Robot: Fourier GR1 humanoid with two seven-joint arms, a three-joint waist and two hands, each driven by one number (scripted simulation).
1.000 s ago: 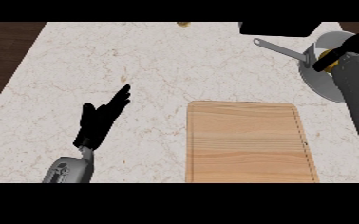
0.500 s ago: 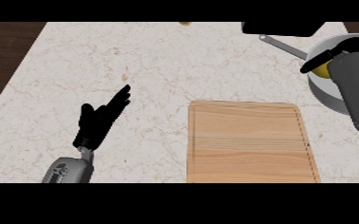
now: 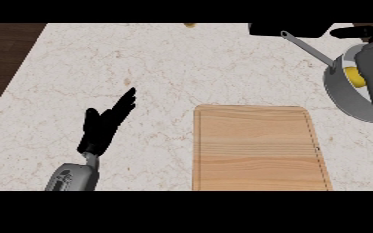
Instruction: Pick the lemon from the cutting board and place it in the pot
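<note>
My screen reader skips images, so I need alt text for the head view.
A lemon sits in a grey pot at the counter's right edge, beside a bare wooden cutting board. The left hand rests open at lower left.

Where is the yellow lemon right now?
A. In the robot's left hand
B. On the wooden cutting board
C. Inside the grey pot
C: the lemon shows yellow inside the pot at the right edge, the cutting board is bare, and the left hand rests open with nothing in it.
</note>
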